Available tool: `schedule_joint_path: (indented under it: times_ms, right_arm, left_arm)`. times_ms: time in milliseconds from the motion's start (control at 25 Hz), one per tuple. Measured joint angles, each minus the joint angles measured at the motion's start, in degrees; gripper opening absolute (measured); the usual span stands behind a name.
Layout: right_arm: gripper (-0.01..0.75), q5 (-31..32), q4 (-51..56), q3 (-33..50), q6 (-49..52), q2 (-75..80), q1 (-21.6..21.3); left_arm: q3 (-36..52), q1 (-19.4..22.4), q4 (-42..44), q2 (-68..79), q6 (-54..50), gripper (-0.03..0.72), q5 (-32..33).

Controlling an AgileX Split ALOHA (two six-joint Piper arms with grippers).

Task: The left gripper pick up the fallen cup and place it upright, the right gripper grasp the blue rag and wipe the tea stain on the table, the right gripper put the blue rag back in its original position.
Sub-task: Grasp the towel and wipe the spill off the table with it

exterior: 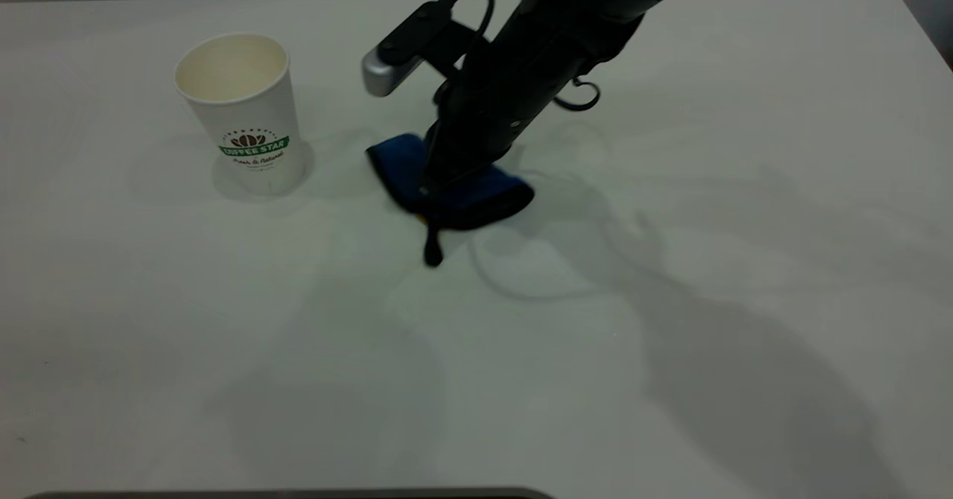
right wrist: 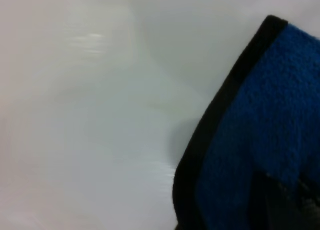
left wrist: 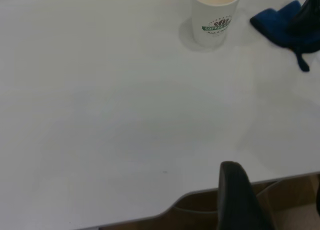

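We find the cup (exterior: 243, 109) upright on the table (exterior: 670, 335) at about 10 o'clock from the exterior view's centre, so the left arm's step reads as complete; the left gripper (left wrist: 240, 200) shows only one dark finger near the table edge, and it is part open. The right gripper (exterior: 439, 186) presses down onto the blue rag (exterior: 476, 190), which lies just right of the cup, at roughly 12 o'clock from centre; its fingers are hidden, so we cannot tell whether they are clenched. A small amber trace of the tea stain (exterior: 421, 218) shows at the rag's near edge. We judge two risks: a sweep toward 9 o'clock could topple the cup, and light pressure could smear residue.
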Motion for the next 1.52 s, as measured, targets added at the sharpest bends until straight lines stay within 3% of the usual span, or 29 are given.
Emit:
schedule_joint_path:
  times_ms: [200,400,520,680,800,960,1080,1280,1400,1520]
  right_arm:
    - [0.028,10.6,-2.7,-0.2,2.7,0.0,1.3]
    - [0.028,19.1,-15.6,-0.6,12.2,-0.5,0.5]
    - [0.028,18.7,-26.9,-0.7,24.1,-1.4,-1.5]
    - [0.028,12.1,-42.8,-1.6,39.7,-1.7,-4.3]
    - [0.028,8.6,-47.8,-2.9,46.0,-1.3,-4.7]
    - [0.028,7.7,-45.4,-5.1,46.2,-0.5,-3.2]
    - [0.028,9.3,-38.4,-5.9,40.7,-0.1,-0.7]
    - [0.028,21.4,-28.0,-6.1,28.7,0.0,2.0]
    - [0.028,27.8,-28.5,-6.1,26.8,0.0,0.8]
    - [0.028,28.4,-31.4,-6.1,30.0,0.0,-2.9]
  left_arm:
    - [0.0,0.0,0.0,0.0,0.0,0.428,0.0]
    - [0.0,0.0,0.0,0.0,0.0,0.428,0.0]
    - [0.0,0.0,0.0,0.0,0.0,0.428,0.0]
    - [0.0,0.0,0.0,0.0,0.0,0.428,0.0]
    - [0.0,0.0,0.0,0.0,0.0,0.428,0.0]
    - [0.0,0.0,0.0,0.0,0.0,0.428,0.0]
    - [0.0,0.0,0.0,0.0,0.0,0.428,0.0]
    - [0.0,0.0,0.0,0.0,0.0,0.428,0.0]
    - [0.0,0.0,0.0,0.0,0.0,0.428,0.0]
    - [0.0,0.0,0.0,0.0,0.0,0.428,0.0]
